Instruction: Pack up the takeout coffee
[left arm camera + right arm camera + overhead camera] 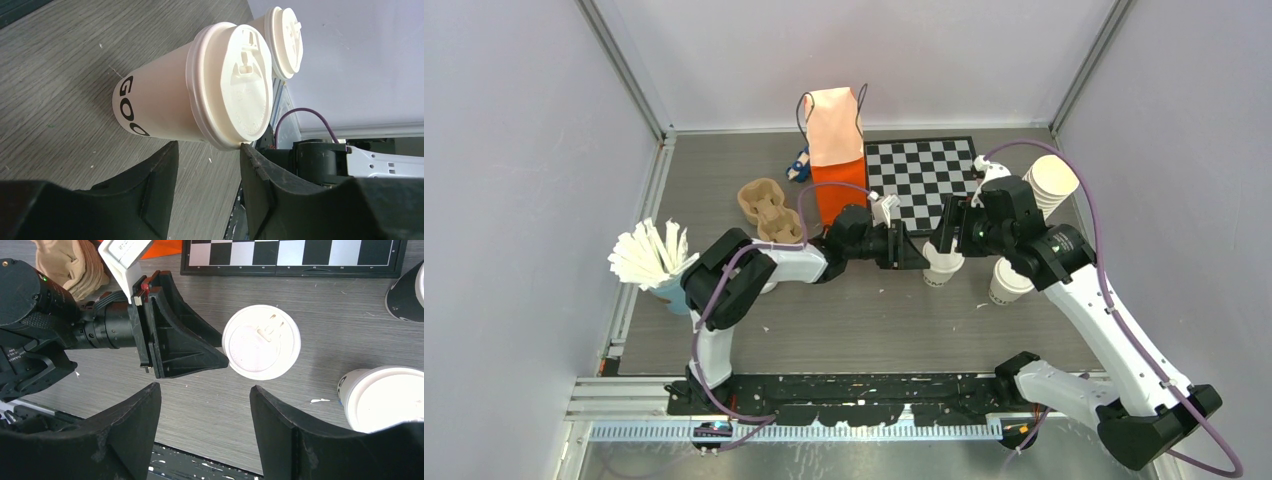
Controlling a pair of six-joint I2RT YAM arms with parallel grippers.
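and here we are: the takeout coffee stands upright on the table, out in front of the orange paper bag and off to its right, with a second lidded cup close by on its far side. the left gripper sits low at the cup's side, jaws apart and nothing between them, with the cup just past its fingertips. one tip looks to be right at the rim of the sip lid, though i can't tell whether it touches. the right gripper hangs over the cup from above, jaws spread wide, holding nothing. now, how will this one handle? it's a paper cup, light and thin-walled by the look of it, so a hard squeeze will likely buckle the wall, and if there's liquid inside the lid could pop. whether it's full, the pictures don't say. the wall is smooth and tapers toward the base, so a loose grip may let it slide. best bet, i'd say, is across the body just under the lid's rim, where the rolled edge stiffens the paper and the lid's lip acts as a stop. keep it upright all the way, and mind the neighbour cup and the bag's tall mouth on the lift.
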